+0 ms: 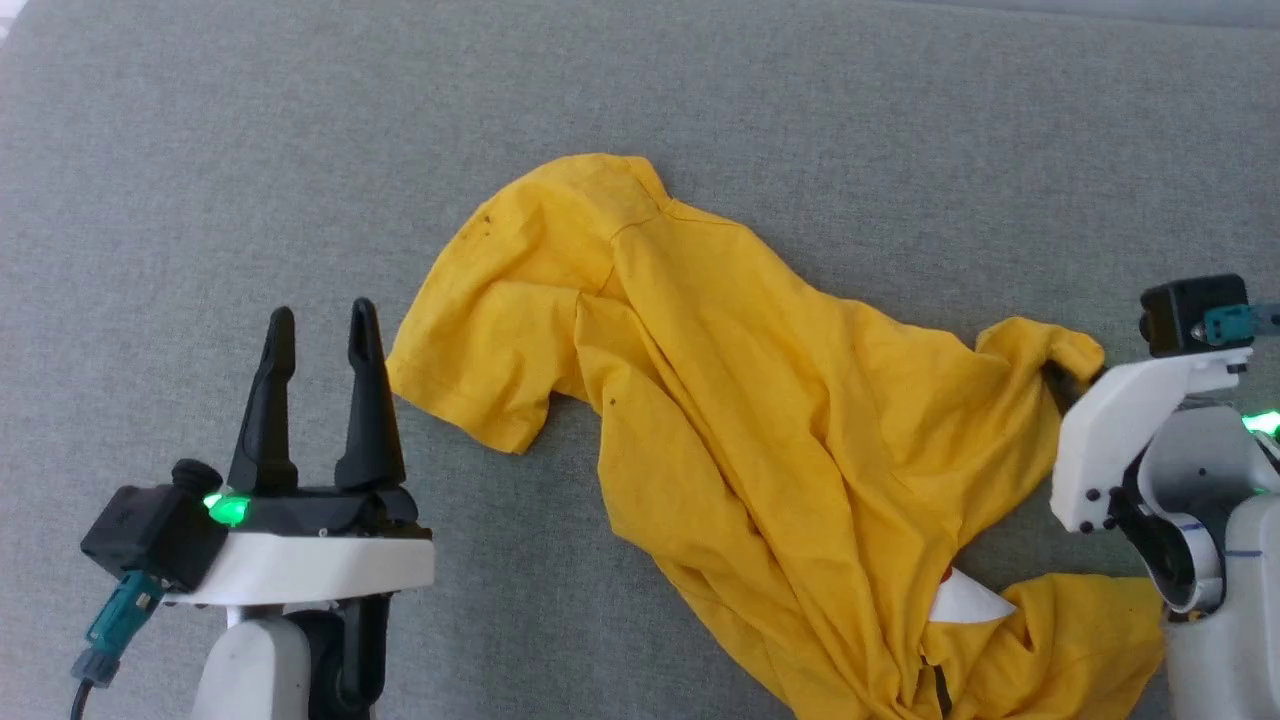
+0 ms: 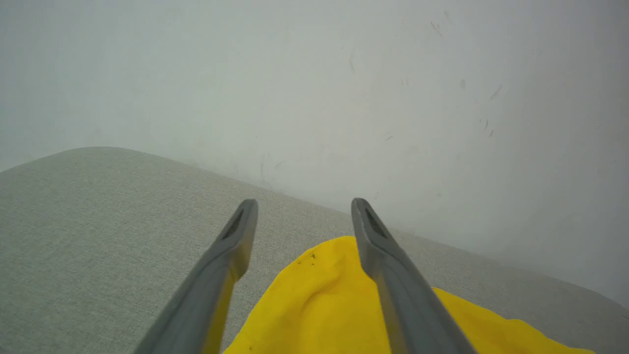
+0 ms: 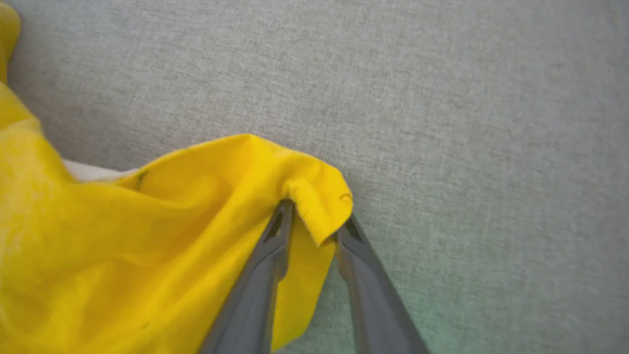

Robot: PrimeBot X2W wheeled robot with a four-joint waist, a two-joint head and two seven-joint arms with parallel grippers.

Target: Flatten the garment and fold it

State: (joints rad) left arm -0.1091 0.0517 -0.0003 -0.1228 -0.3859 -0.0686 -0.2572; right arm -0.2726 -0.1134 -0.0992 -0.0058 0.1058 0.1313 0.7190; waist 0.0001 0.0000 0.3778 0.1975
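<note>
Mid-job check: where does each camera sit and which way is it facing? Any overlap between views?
Head view: up high, facing down at the garment crumpled on the grey surface; left tool lower left, right wrist at the right edge.
Left wrist view: low, facing along the open left tool across the surface to a pale scuffed backdrop; garment edge beneath.
Right wrist view: facing down along the right tool, garment fold gripped between its fingers.
Shared: the garment in all three; the left tool in head and left wrist views.

grey woven surface [image 1: 200,150], pale scuffed wall [image 2: 344,73]
</note>
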